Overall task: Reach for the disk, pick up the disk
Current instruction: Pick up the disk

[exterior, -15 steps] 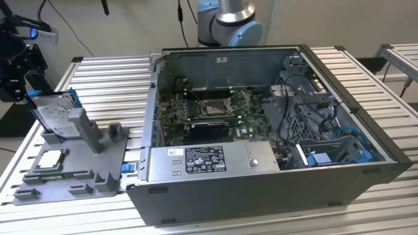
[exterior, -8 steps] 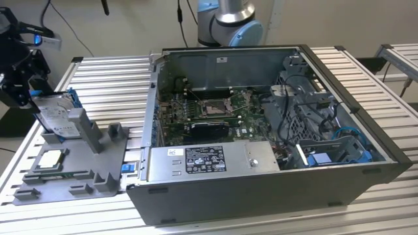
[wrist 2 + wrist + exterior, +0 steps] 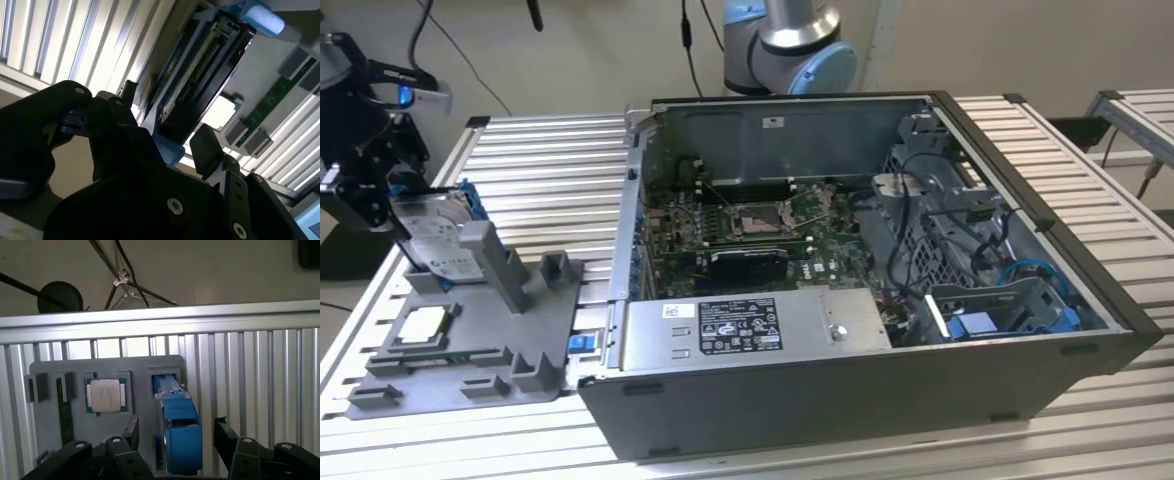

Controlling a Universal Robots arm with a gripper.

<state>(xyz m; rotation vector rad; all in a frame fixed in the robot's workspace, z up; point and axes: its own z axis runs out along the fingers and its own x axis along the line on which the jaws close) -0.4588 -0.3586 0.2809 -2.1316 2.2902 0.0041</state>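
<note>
Plainly the reach is all but finished and the grasp has not begun. The gripper (image 3: pixel 176 436) stands wide, its two black fingers (image 3: pixel 223 434) set one on each side of the disk (image 3: pixel 182 437). In the first wrist view a gap shows between each finger and the blue frame, so nothing is held. The second wrist view agrees: the disk's narrow edge, with its connector strip, runs between the fingers, apart from both as far as I can tell.

The disk stands on edge in a slot of a grey holder (image 3: pixel 500 320), silver face and white label showing. In the exterior view it sits at about nine o'clock of the open computer case (image 3: pixel 854 330), and the gripper hangs close at about ten o'clock of the disk. The small square processor chip (image 3: pixel 424 325) lies flat on the same holder at about six o'clock of the disk, near it but apart. The holder rests on the slatted metal tabletop (image 3: pixel 534 160).

By my judgement, the step in hand is the very end of the reach. The pick-up calls for the fingers to close evenly on the disk's two opposite sides. Since the disk is seated in a slot, it also calls for a pull straight along that slot, so that the frame neither binds nor drags the holder.
</note>
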